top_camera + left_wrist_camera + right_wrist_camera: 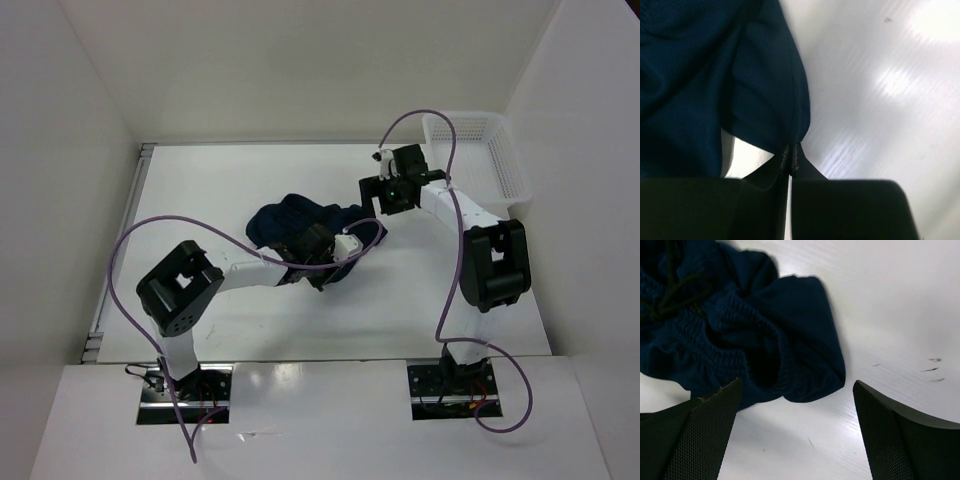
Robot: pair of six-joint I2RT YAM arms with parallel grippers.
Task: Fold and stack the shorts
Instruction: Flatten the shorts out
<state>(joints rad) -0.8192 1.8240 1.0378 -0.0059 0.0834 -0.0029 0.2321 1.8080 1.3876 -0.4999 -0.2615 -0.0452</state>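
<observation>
The dark navy shorts (290, 222) lie crumpled in a heap near the table's middle. My left gripper (325, 262) is at the heap's near right side, and in the left wrist view (791, 156) it is shut on a fold of the shorts (715, 85). My right gripper (392, 196) hovers just right of the heap, open and empty. In the right wrist view its fingers (700, 435) stand wide apart with the bunched elastic waistband and drawstring of the shorts (750, 335) just beyond them.
A white plastic mesh basket (495, 160) stands at the far right corner of the white table (200, 180). White walls close in the table at the back and both sides. Purple cables loop over both arms.
</observation>
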